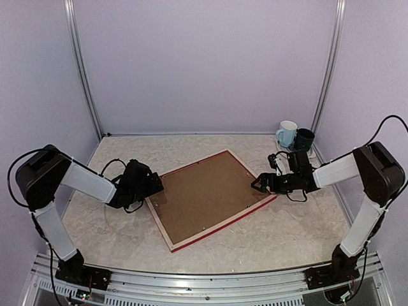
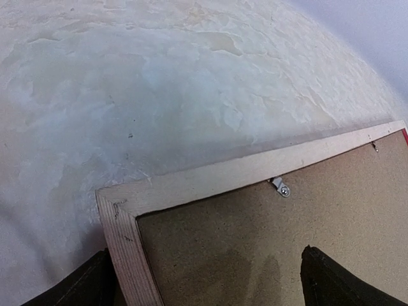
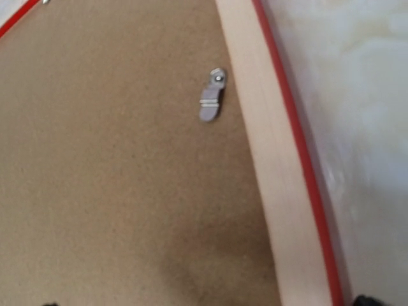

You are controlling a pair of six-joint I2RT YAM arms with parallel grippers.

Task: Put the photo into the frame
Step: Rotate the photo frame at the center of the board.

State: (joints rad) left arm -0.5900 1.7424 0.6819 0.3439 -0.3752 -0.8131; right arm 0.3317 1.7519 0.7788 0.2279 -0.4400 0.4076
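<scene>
The frame point(image 1: 220, 224) lies face down in the middle of the table, pale wood rim up and a red edge along its near and right sides. A brown backing board point(image 1: 207, 191) fills it, held by small metal clips point(image 2: 279, 187). The photo is hidden. My left gripper point(image 1: 155, 188) is open at the frame's left corner; in the left wrist view one finger point(image 2: 83, 287) is outside the wood rim point(image 2: 223, 175) and the other point(image 2: 344, 284) is over the board. My right gripper point(image 1: 257, 185) is open over the frame's right corner, above a clip point(image 3: 211, 102) and the rim point(image 3: 268, 146).
A light blue mug point(image 1: 287, 134) and a dark green mug point(image 1: 304, 139) stand at the back right corner, just behind my right arm. Lilac walls close in the table on three sides.
</scene>
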